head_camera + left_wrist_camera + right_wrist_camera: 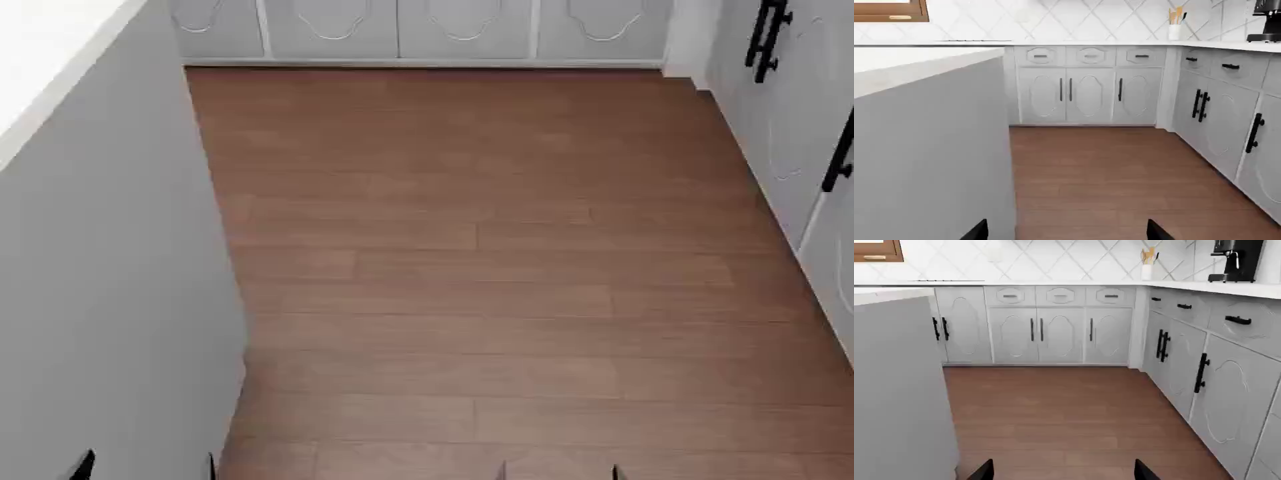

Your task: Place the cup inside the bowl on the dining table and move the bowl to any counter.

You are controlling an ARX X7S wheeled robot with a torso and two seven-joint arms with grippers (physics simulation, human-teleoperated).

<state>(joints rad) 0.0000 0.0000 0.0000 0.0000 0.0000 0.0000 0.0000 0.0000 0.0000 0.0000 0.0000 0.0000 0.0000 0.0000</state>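
The cup and the bowl are out of view in every frame. My left gripper (pixel 1066 232) is open with nothing between its black fingertips, hanging over the wooden floor beside a white-topped grey block (pixel 921 150). I cannot tell whether that block is the dining table. My right gripper (pixel 1063 472) is also open and empty above the floor. In the head view only the tips of the left gripper (pixel 147 468) and right gripper (pixel 561 472) show at the bottom edge. A counter (pixel 1121 44) with a pale top runs along the tiled back wall.
White cabinets (pixel 1047 332) with black handles line the back wall and the right side (pixel 1227 380). A utensil holder (pixel 1175 30) and a black coffee machine (pixel 1233 260) stand on the counter. The grey block's side (pixel 107 300) is close on my left. Brown wooden floor (pixel 494 270) lies ahead.
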